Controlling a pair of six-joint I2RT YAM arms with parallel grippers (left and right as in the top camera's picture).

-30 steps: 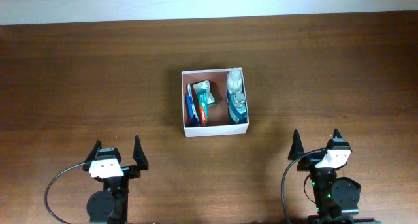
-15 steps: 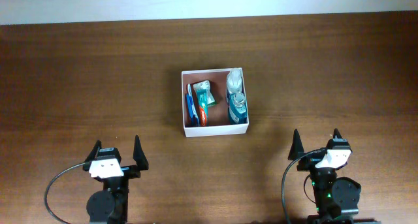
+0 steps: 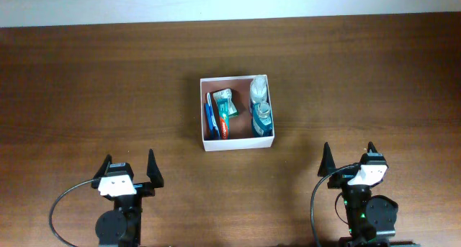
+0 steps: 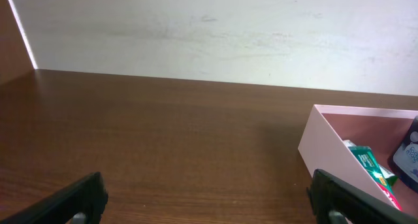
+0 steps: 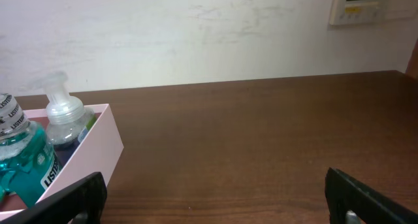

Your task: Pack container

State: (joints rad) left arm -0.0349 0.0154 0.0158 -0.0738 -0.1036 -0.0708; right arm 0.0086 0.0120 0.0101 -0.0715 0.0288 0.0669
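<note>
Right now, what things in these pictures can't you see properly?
- Overhead: the blue thing by the left wall of the container is too small to name.
- Left wrist: the picture's right edge cuts off the container. Only the toothpaste and a blue-grey piece show.
- Right wrist: the left edge cuts the mouthwash bottle. The near wall hides its bottom and that of the pump bottle.

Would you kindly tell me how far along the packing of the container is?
Done: the container holds toothpaste, a mouthwash bottle, a pump bottle and a blue item. In hand: nothing; the left claw and right claw stand open, well apart from the container. Left: no toiletries show outside it, so packing looks finished.
</note>
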